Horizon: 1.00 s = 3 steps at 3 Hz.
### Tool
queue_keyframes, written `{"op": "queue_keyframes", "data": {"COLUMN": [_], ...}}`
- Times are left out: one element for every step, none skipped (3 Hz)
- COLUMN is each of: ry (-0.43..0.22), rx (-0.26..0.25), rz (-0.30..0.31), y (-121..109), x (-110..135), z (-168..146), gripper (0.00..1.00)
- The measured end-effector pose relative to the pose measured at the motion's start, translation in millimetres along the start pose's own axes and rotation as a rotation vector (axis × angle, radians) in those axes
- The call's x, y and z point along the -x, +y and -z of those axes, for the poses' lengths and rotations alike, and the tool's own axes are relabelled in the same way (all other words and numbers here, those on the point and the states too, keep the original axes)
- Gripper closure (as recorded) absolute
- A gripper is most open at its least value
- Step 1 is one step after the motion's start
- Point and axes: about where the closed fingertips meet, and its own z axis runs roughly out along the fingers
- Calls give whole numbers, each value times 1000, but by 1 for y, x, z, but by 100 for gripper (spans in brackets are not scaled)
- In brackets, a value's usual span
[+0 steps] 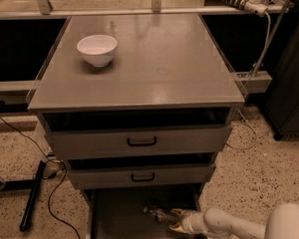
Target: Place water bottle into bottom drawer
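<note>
The water bottle [157,214] is small and clear and is on its side low in the open bottom drawer [120,208], the grey tray pulled out under the two upper drawers. My gripper [175,220] reaches in from the lower right on a white arm and sits low inside the drawer. Its yellowish fingers [178,212] have their tips at the right end of the bottle. I cannot tell whether the upper finger still touches the bottle. The drawer's front part is cut off by the picture's lower edge.
A white bowl [96,49] stands on the cabinet top [154,68] at the back left. The two upper drawers [142,142] with black handles are slightly open above the gripper. Cables and a black bar [32,195] lie on the speckled floor to the left.
</note>
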Motion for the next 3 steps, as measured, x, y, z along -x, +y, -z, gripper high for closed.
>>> {"op": "queue_keyframes", "data": {"ry": [0, 0, 0], "rx": [0, 0, 0], "rz": [0, -1, -1], "y": [0, 0, 0], "x": [0, 0, 0], "z": [0, 0, -1], "gripper": [82, 58, 35]}}
